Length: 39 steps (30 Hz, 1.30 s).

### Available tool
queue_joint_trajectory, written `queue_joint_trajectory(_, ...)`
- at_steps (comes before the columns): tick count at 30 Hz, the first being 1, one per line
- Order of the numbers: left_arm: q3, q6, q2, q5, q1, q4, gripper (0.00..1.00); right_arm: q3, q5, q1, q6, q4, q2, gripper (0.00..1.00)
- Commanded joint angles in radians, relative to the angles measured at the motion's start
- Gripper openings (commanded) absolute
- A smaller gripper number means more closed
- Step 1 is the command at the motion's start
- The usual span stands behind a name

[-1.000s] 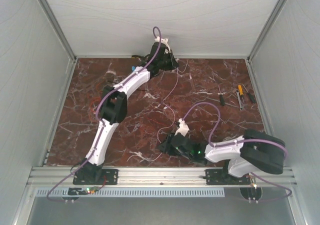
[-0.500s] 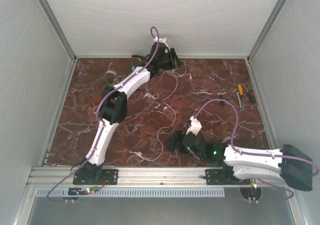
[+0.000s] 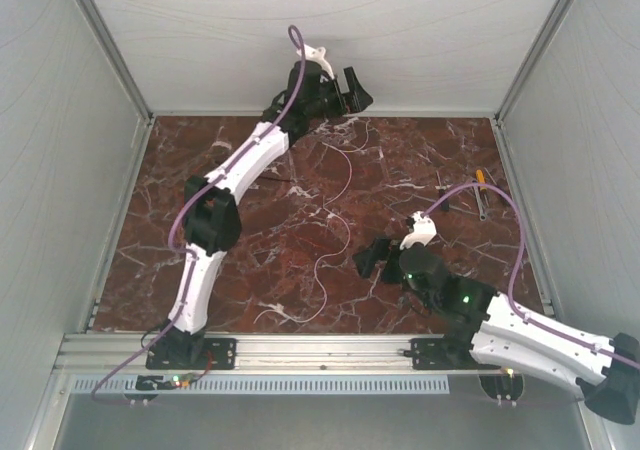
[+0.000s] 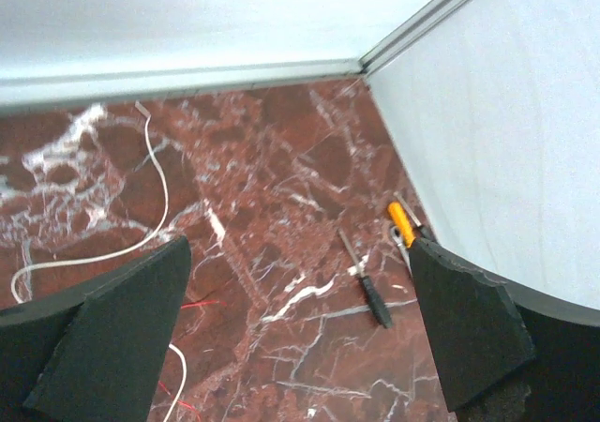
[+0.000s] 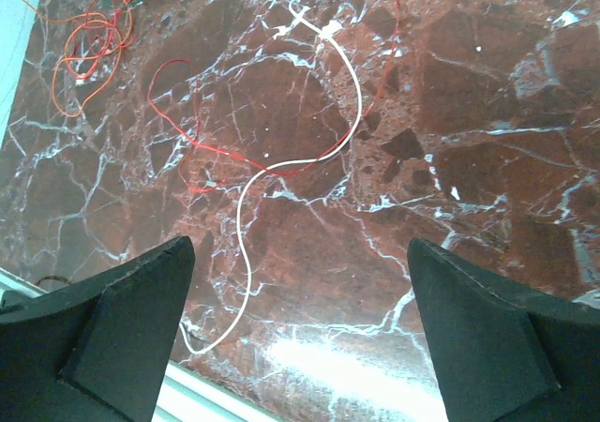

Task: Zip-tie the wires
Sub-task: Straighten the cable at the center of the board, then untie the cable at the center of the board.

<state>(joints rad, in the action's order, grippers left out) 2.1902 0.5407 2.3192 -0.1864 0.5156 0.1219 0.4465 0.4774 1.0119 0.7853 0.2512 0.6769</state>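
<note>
Tabletop: red marble, white-veined.
Screwdriver and yellow-handled tool: by the right wall, well apart from the strands.
Left arm: lies across the far-left tabletop and covers part of it.
Left pincer: raised at the far wall, jaws apart, gripping nothing.
Right pincer: centre-right, jaws apart, gripping nothing.
Wires: loose on the tabletop between the 2 pincers. They comprise 1 long white strand snaking far to near, thin red strands crossing it, and an orange tangle lying apart.

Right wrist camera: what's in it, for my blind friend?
A long white wire snakes across a red marble table, crossing a thin red wire. Orange wires tangle at top left; the right gripper hangs open at the bottom edge.
</note>
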Motion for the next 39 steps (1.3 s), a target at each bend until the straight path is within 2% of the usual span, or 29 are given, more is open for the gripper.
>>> queue_joint_trajectory(1, 0.039, -0.058, -0.144, 0.013, 0.008, -0.023, 1.0, 0.038, -0.013, -0.021, -0.046, 0.053, -0.041, 0.96)
queue_joint_trajectory(5, 0.017, -0.12, -0.248, 0.057, 0.006, 0.062, 1.0, 0.08, -0.033, -0.023, -0.044, 0.091, -0.041, 0.96)
queue_joint_trajectory(7, -0.056, -0.151, -0.334, 0.102, 0.006, 0.103, 1.0, 0.126, -0.029, -0.022, -0.042, 0.137, -0.033, 0.96)
queue_joint_trajectory(11, -0.281, -0.214, -0.561, 0.202, 0.001, 0.127, 1.0, 0.195, 0.007, -0.024, -0.044, 0.227, -0.018, 0.98)
queue_joint_trajectory(15, -0.533, -0.245, -0.804, 0.31, -0.017, 0.126, 1.0, 0.215, 0.036, -0.031, -0.046, 0.238, -0.019, 0.98)
queue_joint_trajectory(19, -0.722, -0.255, -1.0, 0.348, -0.053, 0.183, 1.0, 0.221, 0.031, -0.07, -0.088, 0.23, -0.011, 0.98)
queue_joint_trajectory(23, -0.883, -0.267, -1.127, 0.352, -0.107, 0.243, 1.0, 0.215, -0.023, -0.147, -0.138, 0.189, 0.002, 0.98)
queue_joint_trajectory(28, -1.038, -0.224, -1.188, 0.185, -0.29, 0.303, 1.0, 0.186, -0.169, -0.293, -0.169, 0.076, 0.07, 0.98)
queue_joint_trajectory(30, -1.068, -0.226, -1.181, 0.172, -0.346, 0.318, 1.0, 0.161, -0.225, -0.345, -0.179, 0.01, 0.12, 0.98)
queue_joint_trajectory(33, -1.097, -0.217, -1.16, 0.206, -0.383, 0.309, 1.0, 0.13, -0.262, -0.385, -0.223, -0.101, 0.206, 0.98)
queue_joint_trajectory(36, -1.107, -0.232, -1.122, 0.182, -0.39, 0.294, 1.0, 0.128, -0.296, -0.404, -0.303, -0.187, 0.299, 0.98)
queue_joint_trajectory(39, -1.11, -0.238, -1.055, 0.196, -0.398, 0.302, 0.99, 0.153, -0.462, -0.486, -0.335, -0.237, 0.391, 0.97)
